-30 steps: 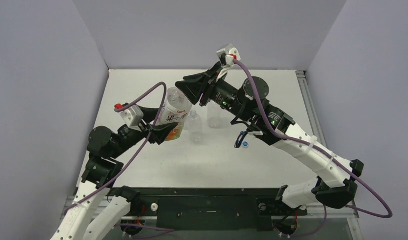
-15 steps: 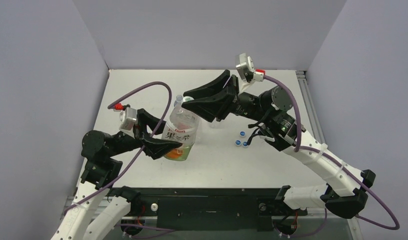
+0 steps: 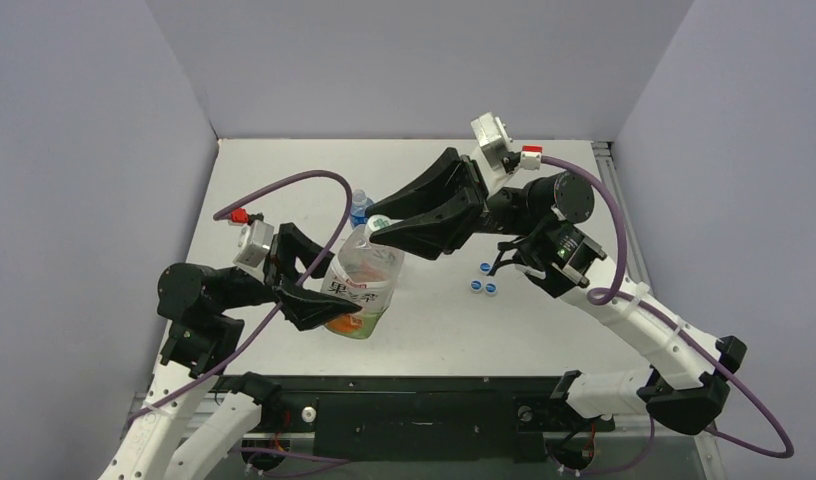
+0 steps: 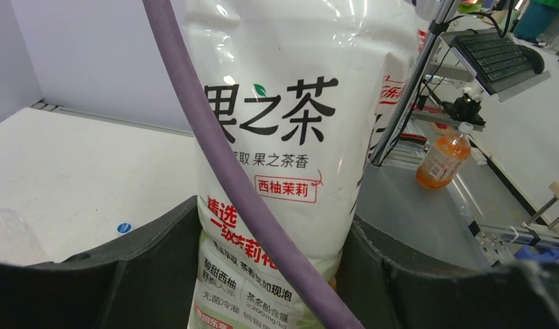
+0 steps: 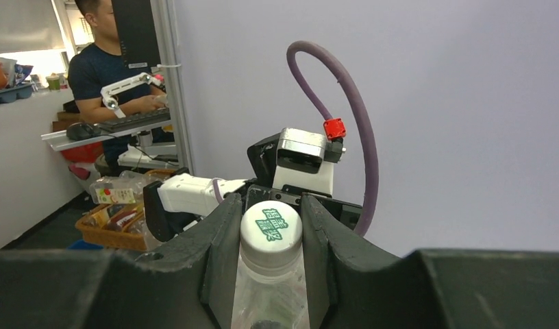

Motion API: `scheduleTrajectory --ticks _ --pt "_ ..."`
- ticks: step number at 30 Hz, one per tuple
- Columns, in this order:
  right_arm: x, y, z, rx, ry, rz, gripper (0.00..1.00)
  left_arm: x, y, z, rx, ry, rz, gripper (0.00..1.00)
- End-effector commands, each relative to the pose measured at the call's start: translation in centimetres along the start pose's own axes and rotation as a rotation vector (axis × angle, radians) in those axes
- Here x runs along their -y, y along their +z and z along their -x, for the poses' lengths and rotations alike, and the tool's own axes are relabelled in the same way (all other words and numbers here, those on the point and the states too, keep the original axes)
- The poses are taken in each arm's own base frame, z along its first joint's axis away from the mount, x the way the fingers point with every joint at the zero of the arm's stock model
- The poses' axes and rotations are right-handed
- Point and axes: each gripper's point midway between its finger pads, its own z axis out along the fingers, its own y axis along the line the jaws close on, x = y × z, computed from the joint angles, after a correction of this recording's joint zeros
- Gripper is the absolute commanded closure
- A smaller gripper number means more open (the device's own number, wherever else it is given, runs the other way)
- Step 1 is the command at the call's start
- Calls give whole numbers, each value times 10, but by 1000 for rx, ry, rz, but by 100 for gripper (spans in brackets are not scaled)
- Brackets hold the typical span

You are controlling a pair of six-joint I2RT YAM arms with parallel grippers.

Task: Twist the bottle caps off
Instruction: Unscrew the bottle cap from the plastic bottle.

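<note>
The labelled bottle (image 3: 369, 265) is clamped low by the left gripper (image 3: 334, 292) and tilted. Its white cap (image 5: 270, 228) sits between the right gripper (image 3: 384, 222) fingers (image 5: 222, 247). Whether they pinch it cannot be told.

The see-through plastic bottle (image 3: 369, 250) has a shiny, smooth label (image 4: 277, 137), its white cap (image 5: 270, 229) is smooth plastic, the purple cable (image 4: 225, 171) looks smooth and rubbery, and the white table (image 3: 284, 170) looks dull.

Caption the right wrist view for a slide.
Right gripper around the white cap of a clear bottle, ready to unscrew.
</note>
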Motion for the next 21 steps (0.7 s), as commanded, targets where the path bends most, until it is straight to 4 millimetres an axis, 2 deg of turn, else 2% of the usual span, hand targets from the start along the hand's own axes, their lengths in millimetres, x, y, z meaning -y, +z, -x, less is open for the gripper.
scheduleTrajectory --ticks 1,2,3,4,5,6,7,8,9,10,11,12,13,14,15,16,17,21 --pt "-16 -6 34 45 -111 -2 60 -5 2 10 9 48 29 100" --pt "-4 -8 32 37 -114 -71 46 -11 2 12 21 81 56 100" --pt "-1 -12 37 44 -126 -110 41 -16 1 10 19 83 81 100" --pt "15 -17 36 46 -128 -207 28 -27 0 12 31 137 131 100" --pt "19 -22 43 61 -136 -260 25 -42 -3 10 30 180 203 100" --pt "37 -30 47 77 -131 -387 22 -49 -6 9 29 198 242 100" --pt "39 -35 53 93 -133 -428 21 -64 -10 9 31 236 318 100" --pt "51 -42 55 107 -129 -517 20 -71 -14 7 31 254 352 100" --pt "53 -43 55 110 -122 -550 20 -80 -19 10 40 295 412 100" --pt "63 -50 57 102 -132 -637 19 -87 -22 7 41 304 441 100" --pt "62 -47 58 95 -129 -664 19 -94 -26 12 57 340 486 100" --pt "77 -57 49 55 -136 -779 18 -99 -28 12 61 354 508 100" --pt "77 -50 48 45 -131 -801 19 -105 -31 15 68 374 547 100" --pt "90 -62 38 -4 -139 -915 20 -109 -33 17 73 383 565 100" --pt "91 -55 35 -12 -134 -934 25 -115 -36 20 78 399 603 100" --pt "97 -60 31 -23 -129 -988 26 -117 -38 21 80 408 619 100" --pt "100 -55 26 -31 -119 -1000 30 -123 -42 24 84 421 655 100" --pt "108 -46 15 -19 -90 -1045 37 -133 -51 28 89 449 731 100"
